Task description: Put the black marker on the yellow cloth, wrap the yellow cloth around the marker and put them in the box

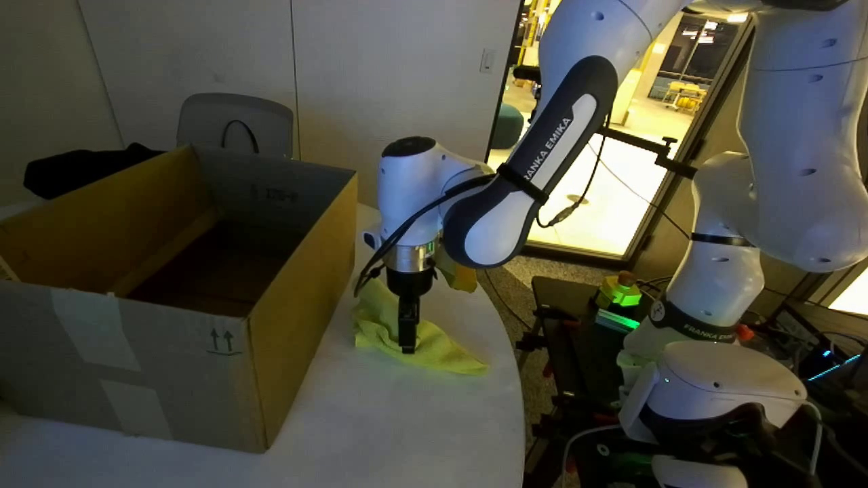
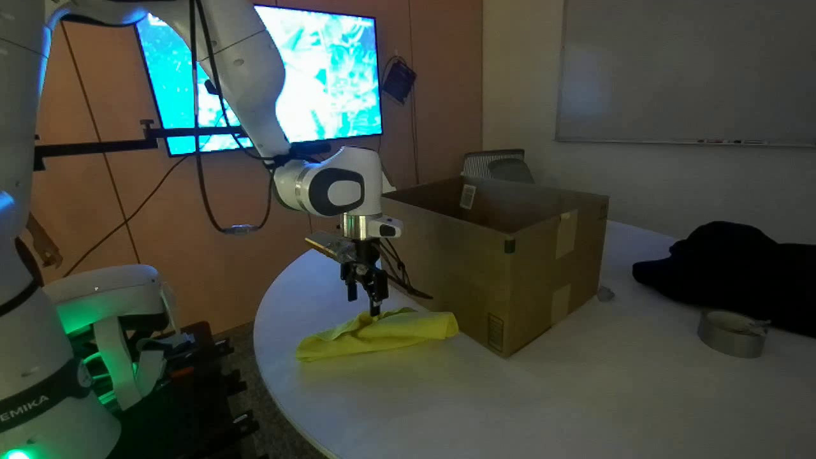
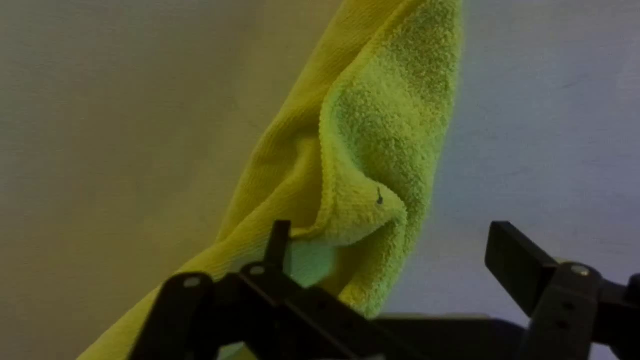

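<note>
On the table (image 2: 459,408), the yellow cloth (image 2: 398,331) points lengthwise toward the box (image 2: 446,261) — pincer (image 3: 388,240) spread apart.

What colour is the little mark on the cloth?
Dark, nearly black; the mark shows best in the wrist view.

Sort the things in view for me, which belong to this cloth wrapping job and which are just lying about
Belongs to the job:
yellow cloth
cardboard box
gripper, open
black marker, not visible here

Just lying about:
roll of tape
black fabric
</note>
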Robot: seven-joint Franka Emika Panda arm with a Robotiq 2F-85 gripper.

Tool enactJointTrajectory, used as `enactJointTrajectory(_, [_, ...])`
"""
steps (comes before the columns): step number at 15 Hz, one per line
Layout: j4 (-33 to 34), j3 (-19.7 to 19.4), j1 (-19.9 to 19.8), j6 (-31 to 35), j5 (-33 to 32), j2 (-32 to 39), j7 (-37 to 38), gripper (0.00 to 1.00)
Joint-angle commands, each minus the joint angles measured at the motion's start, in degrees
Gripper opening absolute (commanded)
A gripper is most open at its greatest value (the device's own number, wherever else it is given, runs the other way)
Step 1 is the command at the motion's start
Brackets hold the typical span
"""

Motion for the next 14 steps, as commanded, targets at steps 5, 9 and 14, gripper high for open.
enactJointTrajectory(5, [-3.88,0.49,-2.69,8.22,2.25,2.51,-3.82,1.00])
enactJointTrajectory(9, [-3.40,-0.38,-1.74,11.39,1.93,6.08,-1.48,1.00])
enactJointTrajectory(14, [-2.19,-5.88,3.58,13.63,0.20,9.59,6.48,1.00])
